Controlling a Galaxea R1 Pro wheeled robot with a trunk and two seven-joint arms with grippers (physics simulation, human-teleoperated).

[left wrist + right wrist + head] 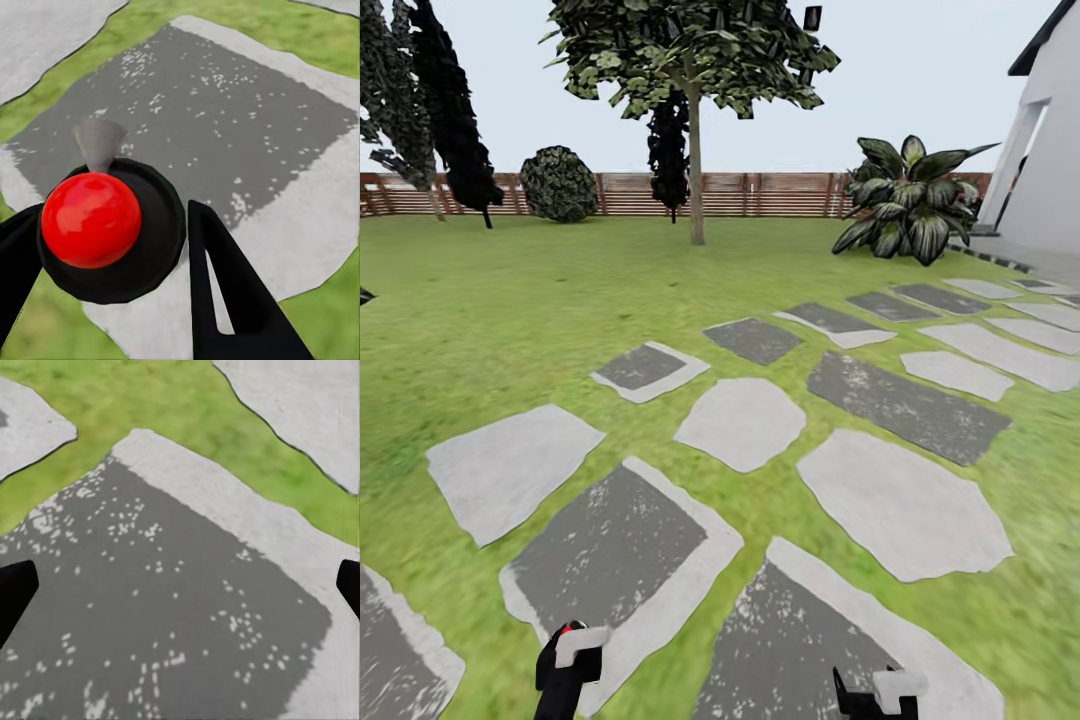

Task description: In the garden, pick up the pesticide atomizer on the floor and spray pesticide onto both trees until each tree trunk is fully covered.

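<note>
In the left wrist view the pesticide atomizer, a black round body with a glossy red cap and a grey nozzle, sits between the black fingers of my left gripper, which is shut on it. Low in the head view that left gripper shows a speck of red at its top. My right gripper is open, with only a stone slab beneath it. Far across the lawn stands a tree with a slim beige tree trunk, well beyond both grippers.
Grey and pale stepping stones cross the grass in front of me. A brown slat fence runs along the back. Dark conifers stand at the left, a round bush beside them, a broad-leaf plant and a white house wall at the right.
</note>
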